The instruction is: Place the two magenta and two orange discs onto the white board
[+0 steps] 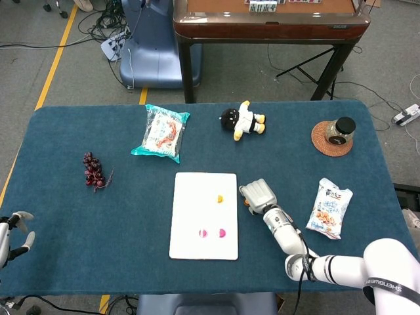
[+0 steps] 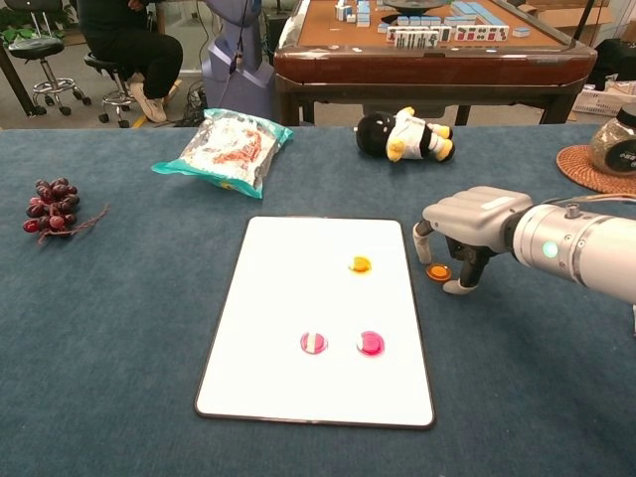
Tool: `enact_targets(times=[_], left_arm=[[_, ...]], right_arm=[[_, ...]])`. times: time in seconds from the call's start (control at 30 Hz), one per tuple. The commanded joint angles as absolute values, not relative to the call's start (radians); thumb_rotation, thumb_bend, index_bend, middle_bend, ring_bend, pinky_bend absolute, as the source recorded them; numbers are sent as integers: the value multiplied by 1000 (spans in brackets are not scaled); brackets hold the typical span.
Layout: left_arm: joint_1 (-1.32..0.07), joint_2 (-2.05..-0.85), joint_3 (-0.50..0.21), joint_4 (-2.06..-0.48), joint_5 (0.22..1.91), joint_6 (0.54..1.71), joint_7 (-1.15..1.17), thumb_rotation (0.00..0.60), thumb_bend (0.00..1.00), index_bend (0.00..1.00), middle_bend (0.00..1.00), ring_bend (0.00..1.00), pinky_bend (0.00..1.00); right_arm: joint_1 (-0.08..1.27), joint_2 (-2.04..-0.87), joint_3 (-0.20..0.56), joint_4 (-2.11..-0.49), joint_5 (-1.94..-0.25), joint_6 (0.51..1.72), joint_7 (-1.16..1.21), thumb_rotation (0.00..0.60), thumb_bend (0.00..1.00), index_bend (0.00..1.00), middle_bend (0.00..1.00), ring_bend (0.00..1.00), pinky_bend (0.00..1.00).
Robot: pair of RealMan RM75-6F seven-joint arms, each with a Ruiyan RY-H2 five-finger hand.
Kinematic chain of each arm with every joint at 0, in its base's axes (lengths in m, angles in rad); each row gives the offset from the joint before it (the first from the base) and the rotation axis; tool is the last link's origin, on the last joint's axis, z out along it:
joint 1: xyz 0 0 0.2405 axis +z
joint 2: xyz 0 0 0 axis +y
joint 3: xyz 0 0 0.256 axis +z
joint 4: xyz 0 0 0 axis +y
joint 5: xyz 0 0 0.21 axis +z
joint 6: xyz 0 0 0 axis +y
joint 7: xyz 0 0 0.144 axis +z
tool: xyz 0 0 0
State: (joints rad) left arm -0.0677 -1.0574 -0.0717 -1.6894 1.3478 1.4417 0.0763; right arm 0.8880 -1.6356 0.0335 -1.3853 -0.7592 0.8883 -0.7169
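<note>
Orange disc [image 2: 437, 271] under right hand [image 2: 467, 221], partly visible in head view too

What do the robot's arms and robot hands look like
The right robot hand is grey with a boxy back and pale fingers; its arm is silver-white with a small green light and pale lettering on a black band near the base. The left robot hand looks light grey with dark joints.

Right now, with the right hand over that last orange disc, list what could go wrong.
1. The orange disc on the cloth lies flat under the right hand, between curled fingers; it looks thin, so the fingers may slip off or flick it away.
2. It sits just off the white board edge; a push could slide it against or under the rim.
3. Carrying it across, the hand might knock the orange disc on the board or the magenta discs.
</note>
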Motion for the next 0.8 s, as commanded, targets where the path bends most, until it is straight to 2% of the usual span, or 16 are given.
enact_targets(times=[0.03, 0.4, 0.8], left_arm=[[-68, -1057, -71, -1690, 1349, 1442, 76, 600, 381, 484, 563, 429, 627], [-68, -1058, -71, -1690, 1348, 1440, 74, 600, 381, 484, 563, 429, 627], [-70, -1058, -70, -1689, 1348, 1435, 73, 600, 382, 484, 563, 430, 627]], right_arm=[[886, -1637, 34, -1384, -765, 889, -714, 600, 285, 487, 1000, 1000, 1000], [878, -1627, 38, -1399, -785, 896, -707, 600, 288, 532, 1000, 1000, 1000], [885, -1596, 66, -1465, -813, 924, -710, 600, 289, 536, 1000, 1000, 1000]])
